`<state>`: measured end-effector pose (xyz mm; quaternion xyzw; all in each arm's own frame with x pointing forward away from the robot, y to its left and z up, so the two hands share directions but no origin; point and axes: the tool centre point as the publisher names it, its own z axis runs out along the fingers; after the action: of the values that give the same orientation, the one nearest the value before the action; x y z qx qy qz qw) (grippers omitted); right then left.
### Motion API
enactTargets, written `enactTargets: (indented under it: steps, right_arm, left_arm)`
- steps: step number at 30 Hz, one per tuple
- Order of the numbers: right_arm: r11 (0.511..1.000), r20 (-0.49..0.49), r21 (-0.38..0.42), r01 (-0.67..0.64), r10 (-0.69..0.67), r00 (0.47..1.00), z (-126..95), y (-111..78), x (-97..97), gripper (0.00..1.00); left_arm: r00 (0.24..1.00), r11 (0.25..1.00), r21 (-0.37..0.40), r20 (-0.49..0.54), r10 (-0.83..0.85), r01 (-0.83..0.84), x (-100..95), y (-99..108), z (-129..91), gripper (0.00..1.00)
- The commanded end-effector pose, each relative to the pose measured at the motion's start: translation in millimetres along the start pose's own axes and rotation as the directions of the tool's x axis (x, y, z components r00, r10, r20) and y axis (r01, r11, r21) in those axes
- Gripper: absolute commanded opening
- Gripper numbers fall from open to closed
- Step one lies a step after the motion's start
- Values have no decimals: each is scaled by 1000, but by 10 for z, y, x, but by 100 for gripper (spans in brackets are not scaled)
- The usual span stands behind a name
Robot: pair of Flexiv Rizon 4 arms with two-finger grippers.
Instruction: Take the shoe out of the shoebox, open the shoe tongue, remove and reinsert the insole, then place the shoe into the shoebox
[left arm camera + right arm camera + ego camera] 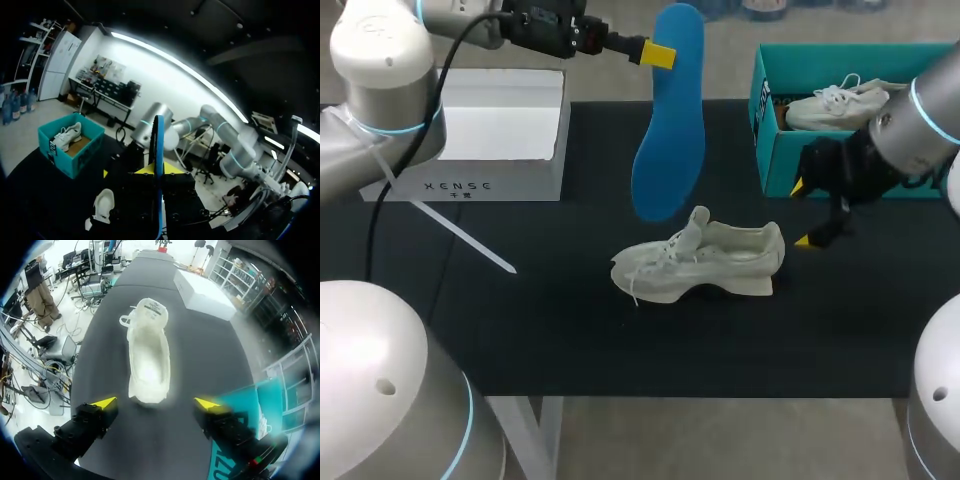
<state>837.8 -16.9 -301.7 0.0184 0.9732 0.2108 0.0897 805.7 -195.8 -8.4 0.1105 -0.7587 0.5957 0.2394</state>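
My left jaws grip the insole by its top end; it looks light and floppy. Wide open and empty, my right jaws wait right of the soft shoe.

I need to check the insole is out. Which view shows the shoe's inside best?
The right wrist view: it looks straight into the shoe. The head view shows it side-on; the left wrist view only a small part.
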Motion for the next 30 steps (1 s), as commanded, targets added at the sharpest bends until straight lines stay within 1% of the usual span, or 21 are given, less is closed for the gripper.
enactTargets:
  steps: [1,5,11,19,23,30]
  right_arm:
    - [995,2,101,-8,8,1000,-47,-21,-61,100]
    - [992,3,124,-19,19,1000,-120,-94,-93,100]
    - [993,-8,116,-14,15,1000,-33,-71,-200,100]
    - [995,-12,99,-13,15,1000,9,-51,-220,100]
    - [996,-18,92,-11,13,1000,40,-14,-225,100]
    - [996,-16,84,-7,8,1000,42,53,-237,100]
  left_arm:
    - [1000,1000,3,-1,1,-1,-4,7,7,0]
    - [1000,1000,3,-1,1,-1,-4,7,7,0]
    - [1000,1000,3,-1,1,-1,-4,7,7,0]
    - [1000,1000,3,-1,1,-1,-4,7,7,0]
    - [1000,1000,14,12,-19,19,94,-53,-31,0]
    - [1000,999,36,15,-10,9,358,-170,-111,0]
